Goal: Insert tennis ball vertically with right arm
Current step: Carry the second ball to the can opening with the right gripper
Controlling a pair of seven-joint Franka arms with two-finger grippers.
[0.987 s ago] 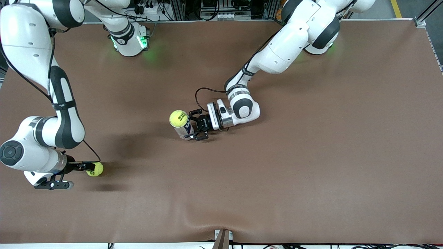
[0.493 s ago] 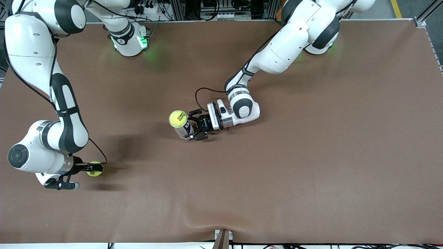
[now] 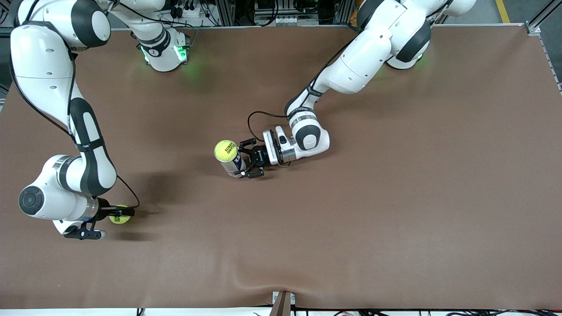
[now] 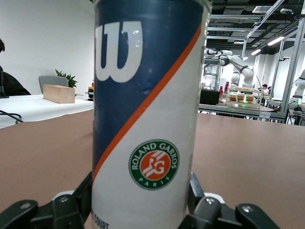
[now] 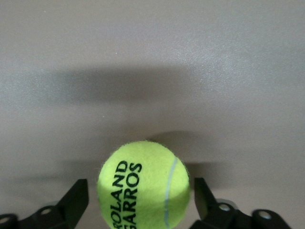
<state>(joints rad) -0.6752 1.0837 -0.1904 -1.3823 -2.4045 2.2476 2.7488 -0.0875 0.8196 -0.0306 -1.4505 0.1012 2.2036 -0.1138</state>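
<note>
A yellow-green tennis ball (image 3: pixel 119 216) lies on the brown table near the right arm's end. My right gripper (image 3: pixel 114 214) is low around it. In the right wrist view the ball (image 5: pixel 143 183) sits between the two black fingers (image 5: pixel 78 198) with a small gap on each side, so the gripper is open. My left gripper (image 3: pixel 244 163) is shut on an upright blue-and-white ball can (image 3: pixel 234 166) at mid-table. A second tennis ball (image 3: pixel 226 151) sits in the can's mouth. The can (image 4: pixel 147 109) fills the left wrist view.
The brown table cover (image 3: pixel 351 219) has a raised fold at its front edge (image 3: pixel 281 285). The two arm bases stand along the back edge, with cables and frames past them.
My right arm's wrist and elbow have swung toward mid-table while the gripper tips came down over the ball. The ball has barely moved. The left arm and can are still.
</note>
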